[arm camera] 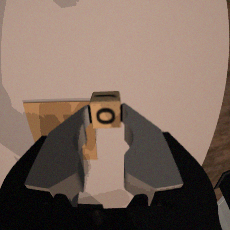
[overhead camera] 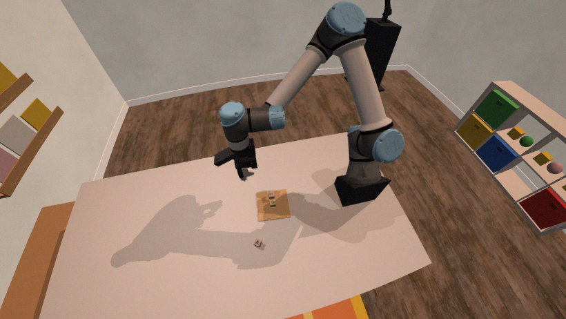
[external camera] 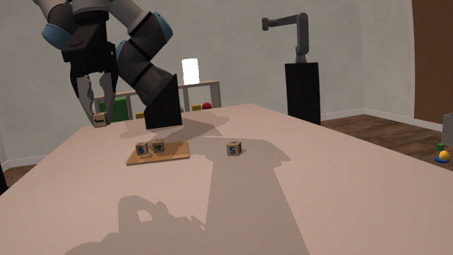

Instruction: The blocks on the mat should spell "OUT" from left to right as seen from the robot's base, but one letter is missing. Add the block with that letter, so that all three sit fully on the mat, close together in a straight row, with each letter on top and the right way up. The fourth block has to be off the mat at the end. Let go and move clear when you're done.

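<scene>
My gripper (external camera: pixel 99 118) is shut on a small wooden block (external camera: pixel 99 120) and holds it in the air, above the table beside the mat. In the wrist view the held block (arm camera: pixel 105 111) shows a black O on the face toward the camera. The brown mat (external camera: pixel 159 153) lies on the table with two blocks close together on it: one with a blue mark (external camera: pixel 141 148) and one with a green mark (external camera: pixel 158 145). In the top view the gripper (overhead camera: pixel 244 174) hangs off the mat's (overhead camera: pixel 275 207) far left corner. A fourth block (external camera: pixel 233 148) with a blue S on its side lies off the mat on the table.
The arm's black base (overhead camera: pixel 361 188) stands on the table right of the mat. The fourth block also shows in the top view (overhead camera: pixel 258 242), in front of the mat. A shelf with coloured bins (overhead camera: pixel 514 150) stands at the right, off the table.
</scene>
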`<state>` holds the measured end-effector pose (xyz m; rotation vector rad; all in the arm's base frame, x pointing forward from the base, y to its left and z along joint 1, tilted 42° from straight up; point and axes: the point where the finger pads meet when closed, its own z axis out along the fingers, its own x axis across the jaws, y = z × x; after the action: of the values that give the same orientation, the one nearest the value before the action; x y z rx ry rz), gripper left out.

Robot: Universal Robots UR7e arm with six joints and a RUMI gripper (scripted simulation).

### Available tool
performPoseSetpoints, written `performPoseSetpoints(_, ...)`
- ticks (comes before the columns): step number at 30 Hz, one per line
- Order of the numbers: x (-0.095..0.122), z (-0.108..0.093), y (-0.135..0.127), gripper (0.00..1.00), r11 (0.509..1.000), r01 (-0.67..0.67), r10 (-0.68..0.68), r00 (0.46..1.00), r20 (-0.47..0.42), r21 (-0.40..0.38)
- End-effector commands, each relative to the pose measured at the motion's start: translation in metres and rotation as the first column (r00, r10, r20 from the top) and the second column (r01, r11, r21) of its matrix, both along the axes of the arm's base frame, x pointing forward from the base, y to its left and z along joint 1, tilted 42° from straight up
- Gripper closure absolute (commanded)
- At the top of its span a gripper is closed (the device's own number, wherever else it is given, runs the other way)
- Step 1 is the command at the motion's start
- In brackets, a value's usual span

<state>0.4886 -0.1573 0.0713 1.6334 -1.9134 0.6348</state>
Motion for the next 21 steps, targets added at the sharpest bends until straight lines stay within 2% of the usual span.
performPoseSetpoints(1, 0.0003, 0.0004, 0.0004, 0.95, 1.0, -0.001, 0.001, 1.0, 0.0, 0.0)
performPoseSetpoints(21, -0.0002, -0.0027, 0.0042, 0.95, 0.998, -0.066, 0.067, 0.996, -0.057, 0.011)
